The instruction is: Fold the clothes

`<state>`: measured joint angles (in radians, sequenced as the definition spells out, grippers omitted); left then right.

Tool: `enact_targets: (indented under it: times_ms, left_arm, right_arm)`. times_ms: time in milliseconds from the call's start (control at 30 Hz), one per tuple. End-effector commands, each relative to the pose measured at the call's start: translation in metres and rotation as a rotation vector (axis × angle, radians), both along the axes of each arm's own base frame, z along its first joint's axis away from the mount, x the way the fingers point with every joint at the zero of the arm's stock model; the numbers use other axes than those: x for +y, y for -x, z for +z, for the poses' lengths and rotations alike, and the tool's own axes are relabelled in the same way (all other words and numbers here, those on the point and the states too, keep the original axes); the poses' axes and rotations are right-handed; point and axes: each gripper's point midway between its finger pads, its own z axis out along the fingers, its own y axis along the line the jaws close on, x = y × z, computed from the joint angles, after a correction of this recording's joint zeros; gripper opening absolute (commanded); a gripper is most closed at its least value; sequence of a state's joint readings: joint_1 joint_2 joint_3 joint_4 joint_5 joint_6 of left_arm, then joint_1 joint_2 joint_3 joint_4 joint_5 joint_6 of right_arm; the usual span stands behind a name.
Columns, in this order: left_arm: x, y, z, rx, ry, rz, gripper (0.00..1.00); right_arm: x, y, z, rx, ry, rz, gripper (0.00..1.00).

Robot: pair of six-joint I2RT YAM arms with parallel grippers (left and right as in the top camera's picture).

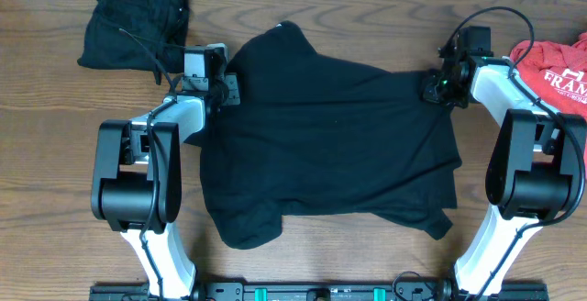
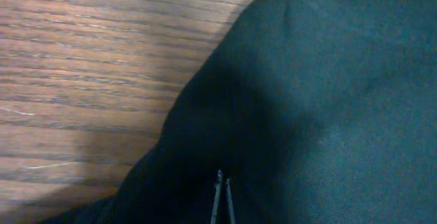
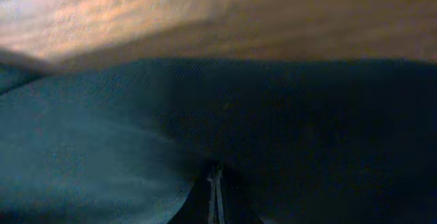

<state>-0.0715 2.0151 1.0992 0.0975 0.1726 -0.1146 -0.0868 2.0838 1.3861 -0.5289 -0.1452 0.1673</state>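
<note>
A black shirt [image 1: 339, 145] lies spread and rumpled in the middle of the wooden table. My left gripper [image 1: 231, 90] is at the shirt's upper left edge. In the left wrist view its fingers [image 2: 222, 180] are pressed together over the black cloth [image 2: 321, 101]. My right gripper [image 1: 431, 88] is at the shirt's upper right corner. In the right wrist view its fingers [image 3: 216, 175] are shut, with the black cloth [image 3: 123, 128] tented around them.
A folded black garment [image 1: 138, 21] lies at the back left of the table. A red garment with white lettering [image 1: 555, 67] lies at the right edge. Bare wood [image 2: 89, 67] borders the shirt on the left.
</note>
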Motion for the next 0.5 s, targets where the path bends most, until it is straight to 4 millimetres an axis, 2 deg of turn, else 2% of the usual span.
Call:
enact_targets:
  times_ms: [0, 167, 400, 433, 467]
  left_arm:
    - [0.031, 0.007, -0.016, 0.048, -0.083, 0.083, 0.06]
    - [0.058, 0.007, -0.016, 0.05, -0.141, 0.159, 0.06]
    - [0.075, 0.008, -0.017, 0.057, -0.138, 0.198, 0.07]
    - [0.076, 0.008, -0.017, 0.057, -0.137, 0.201, 0.08]
    - [0.077, 0.008, -0.017, 0.057, -0.137, 0.204, 0.13]
  right_arm:
    - [-0.015, -0.007, -0.002, -0.023, 0.089, -0.015, 0.01]
    - [-0.016, -0.021, 0.003, -0.083, 0.093, -0.016, 0.01]
    - [-0.016, -0.034, -0.001, -0.13, 0.096, -0.017, 0.01]
    - [-0.016, -0.036, -0.003, -0.134, 0.096, -0.017, 0.02]
    - [-0.016, -0.036, -0.006, -0.134, 0.096, -0.018, 0.02]
